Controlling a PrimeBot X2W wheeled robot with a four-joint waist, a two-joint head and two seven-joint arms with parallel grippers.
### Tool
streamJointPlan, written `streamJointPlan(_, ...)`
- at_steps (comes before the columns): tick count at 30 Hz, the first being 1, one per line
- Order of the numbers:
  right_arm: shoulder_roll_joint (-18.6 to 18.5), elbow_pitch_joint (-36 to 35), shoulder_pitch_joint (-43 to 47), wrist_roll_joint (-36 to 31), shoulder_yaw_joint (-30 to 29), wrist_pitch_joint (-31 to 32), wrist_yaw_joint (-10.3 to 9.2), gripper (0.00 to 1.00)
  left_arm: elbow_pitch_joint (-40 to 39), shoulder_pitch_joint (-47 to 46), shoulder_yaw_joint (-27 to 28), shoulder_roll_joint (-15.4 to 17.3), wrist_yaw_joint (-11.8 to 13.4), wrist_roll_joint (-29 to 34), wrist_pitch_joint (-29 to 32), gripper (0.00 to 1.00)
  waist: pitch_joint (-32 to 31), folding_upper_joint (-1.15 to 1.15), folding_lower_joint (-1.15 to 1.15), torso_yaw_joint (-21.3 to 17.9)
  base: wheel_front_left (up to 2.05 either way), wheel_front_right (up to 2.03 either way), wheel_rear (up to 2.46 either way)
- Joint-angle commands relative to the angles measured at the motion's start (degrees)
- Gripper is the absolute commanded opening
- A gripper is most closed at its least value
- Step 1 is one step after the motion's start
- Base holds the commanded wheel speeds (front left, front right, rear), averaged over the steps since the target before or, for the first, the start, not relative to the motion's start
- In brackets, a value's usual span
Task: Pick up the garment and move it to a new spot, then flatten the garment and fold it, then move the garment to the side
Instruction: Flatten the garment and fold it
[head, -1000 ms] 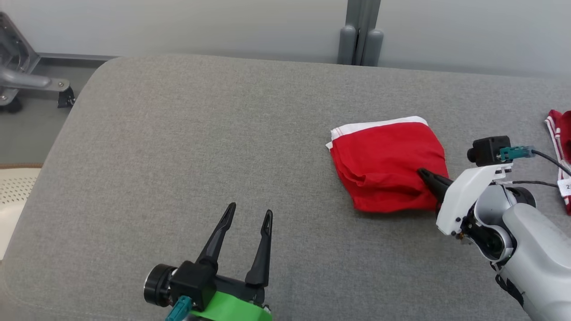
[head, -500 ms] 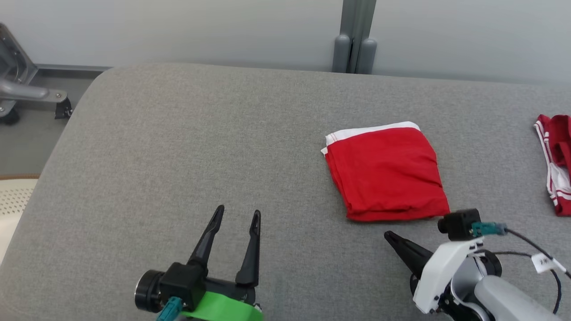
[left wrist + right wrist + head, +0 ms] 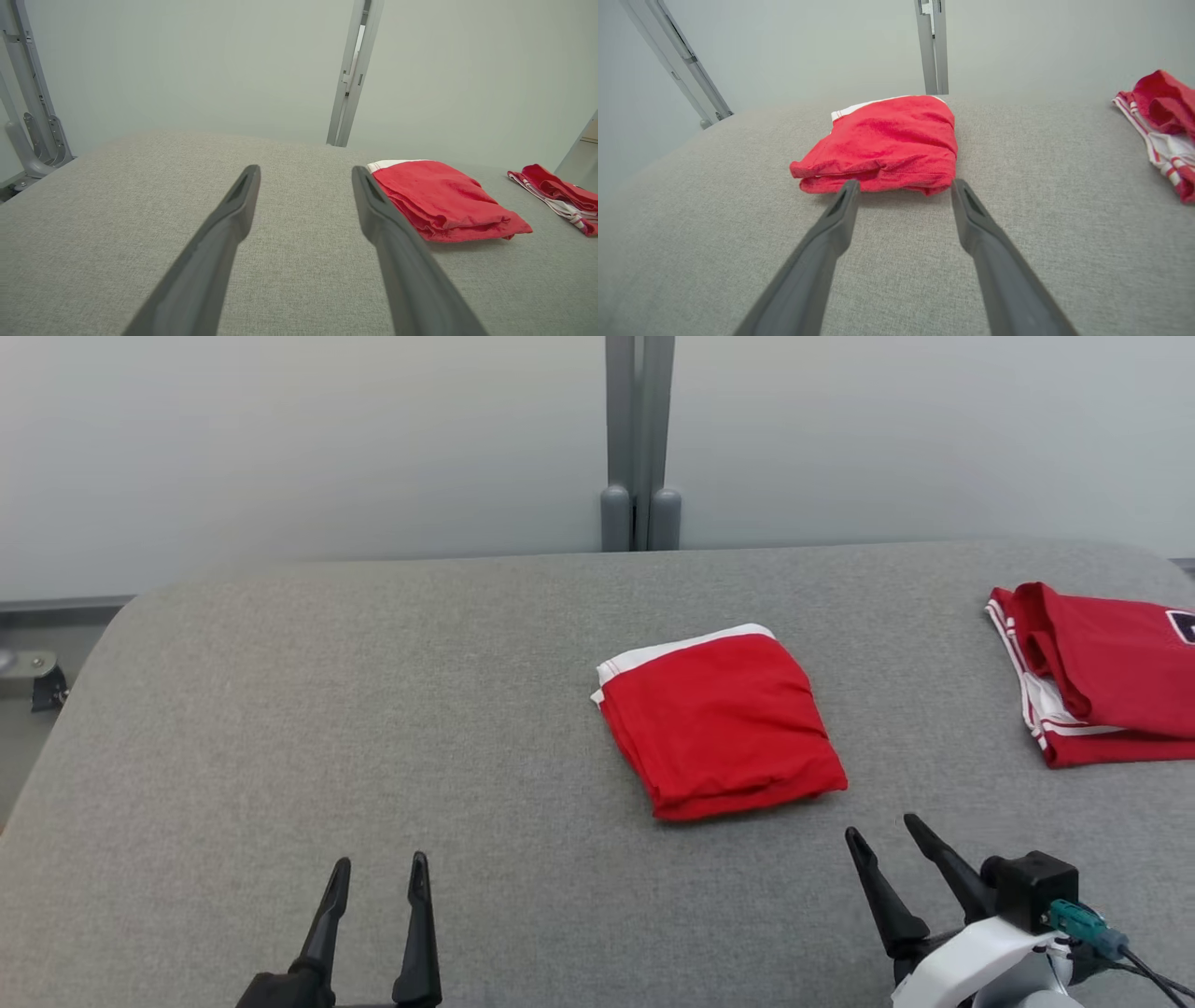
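A red garment [image 3: 719,723] with a white band along its far edge lies folded into a compact square on the grey padded surface [image 3: 373,709], right of centre. It also appears in the left wrist view [image 3: 444,200] and the right wrist view [image 3: 887,140]. My right gripper [image 3: 882,840] stands open just in front of the garment's near right corner, apart from it and holding nothing [image 3: 901,186]. At the lower left my left gripper [image 3: 378,873] is open too, well left of the garment, with only grey fabric between its fingers [image 3: 303,172].
A second red garment with white stripes [image 3: 1092,677] lies folded at the far right of the surface. A grey vertical post [image 3: 639,439] stands against the pale wall behind. The surface's rounded left edge [image 3: 84,653] drops off to the floor.
The right gripper let go of the garment, drew back toward me and opened. The head camera tilted up and turned right, so the whole scene shifted left and down. The left gripper stayed open.
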Motion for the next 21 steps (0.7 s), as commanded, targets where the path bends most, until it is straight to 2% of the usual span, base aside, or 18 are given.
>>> streamJointPlan(1,0.9,-1.7,1.7,-2.1,-2.0,-0.2,0.01,1.0,-0.5,1.5,0.8,0.1,0.0,0.8,0.0,1.0,-2.5,0.0,0.0,-2.5,0.0,0.0,0.0)
streamJointPlan(4,3.8,-6.5,4.7,-5.1,-6.9,-0.1,0.01,1.0,-1.1,3.2,1.6,0.1,-0.2,1.9,0.0,1.0,-3.6,0.0,0.0,-3.0,0.0,0.0,0.0)
streamJointPlan(11,5.3,-11.1,10.1,-9.0,-11.3,-0.2,0.01,1.0,-1.1,6.2,2.7,0.1,-0.5,2.9,0.0,1.0,-6.0,0.0,0.0,-3.0,0.0,0.0,0.0)
streamJointPlan(21,7.0,-12.5,13.1,-11.5,-13.2,-0.2,0.01,1.0,0.2,8.7,2.6,0.1,-1.3,4.3,0.0,1.0,-7.8,0.0,0.0,-2.3,0.0,0.0,0.0)
